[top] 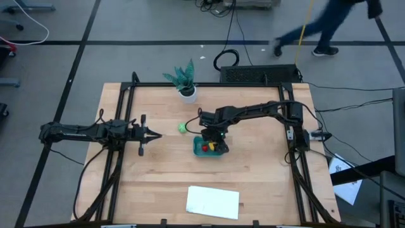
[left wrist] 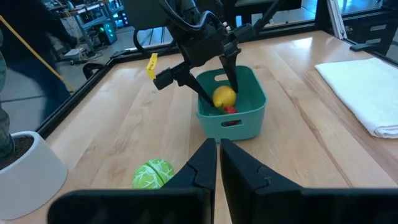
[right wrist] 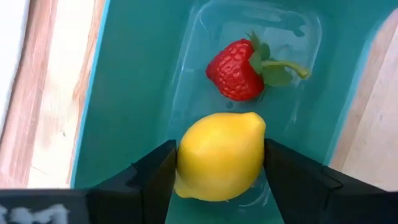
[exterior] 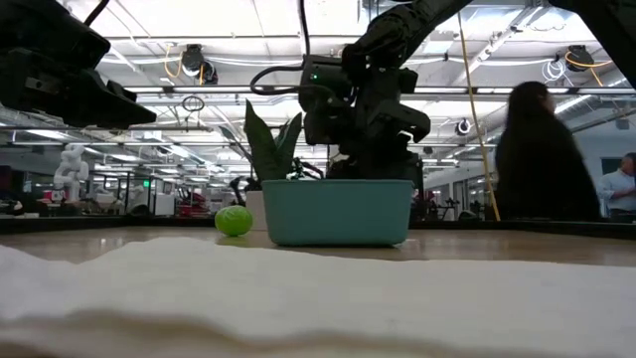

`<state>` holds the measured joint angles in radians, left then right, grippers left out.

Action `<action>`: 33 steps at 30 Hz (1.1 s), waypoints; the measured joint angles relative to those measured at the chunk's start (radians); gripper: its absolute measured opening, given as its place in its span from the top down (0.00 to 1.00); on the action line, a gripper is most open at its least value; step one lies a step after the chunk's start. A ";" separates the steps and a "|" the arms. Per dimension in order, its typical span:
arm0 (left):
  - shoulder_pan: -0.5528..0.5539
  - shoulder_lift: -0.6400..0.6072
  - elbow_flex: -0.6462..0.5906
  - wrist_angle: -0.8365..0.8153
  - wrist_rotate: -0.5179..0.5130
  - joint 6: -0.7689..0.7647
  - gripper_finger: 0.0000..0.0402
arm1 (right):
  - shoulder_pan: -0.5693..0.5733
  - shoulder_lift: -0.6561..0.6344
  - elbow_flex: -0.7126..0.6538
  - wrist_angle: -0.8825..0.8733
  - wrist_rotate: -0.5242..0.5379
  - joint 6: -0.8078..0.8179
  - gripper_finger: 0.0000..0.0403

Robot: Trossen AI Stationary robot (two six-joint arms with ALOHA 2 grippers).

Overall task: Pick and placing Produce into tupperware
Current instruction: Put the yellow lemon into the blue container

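Note:
The teal tupperware (top: pixel 209 148) stands near the table's middle; it also shows in the low view (exterior: pixel 338 212) and the left wrist view (left wrist: pixel 239 121). My right gripper (right wrist: pixel 221 165) reaches down into it, opening around the yellow lemon (right wrist: pixel 219 163). The red strawberry (right wrist: pixel 239 68) lies on the container's floor. The round green piece (top: pixel 182 128) rests on the wood just left of the container, also seen in the low view (exterior: pixel 234 220). My left gripper (left wrist: pixel 217 163) hovers left of it, shut on nothing. My right gripper has the lemon's two opposite sides (right wrist: pixel 186 168) between its fingers (right wrist: pixel 155 174), coming from above and pointing down into the tupperware. The lemon (left wrist: pixel 224 96) sits low in the container, beside the strawberry. I cannot tell whether it touches the floor.
A potted green plant (top: pixel 185 82) in a white pot stands near the far edge. A flat white sheet (top: pixel 213 201) lies by the near edge. A person (exterior: pixel 542 159) walks in the room beyond the table. Bare wood lies between the container and my left gripper.

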<state>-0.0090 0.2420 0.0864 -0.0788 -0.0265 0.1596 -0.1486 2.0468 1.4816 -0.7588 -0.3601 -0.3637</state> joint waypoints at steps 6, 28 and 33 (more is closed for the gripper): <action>0.000 0.000 0.000 0.000 0.000 -0.001 0.94 | 0.016 0.005 -0.004 -0.019 0.072 -0.002 0.41; 0.000 0.000 0.000 0.000 0.000 -0.004 0.94 | 0.026 0.003 -0.002 -0.007 0.102 0.043 0.35; 0.000 0.000 0.000 0.000 0.000 -0.004 0.94 | 0.026 0.003 -0.001 -0.007 0.102 0.110 0.34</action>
<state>-0.0090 0.2417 0.0864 -0.0788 -0.0265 0.1558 -0.1223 2.0495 1.4803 -0.7654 -0.2580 -0.2538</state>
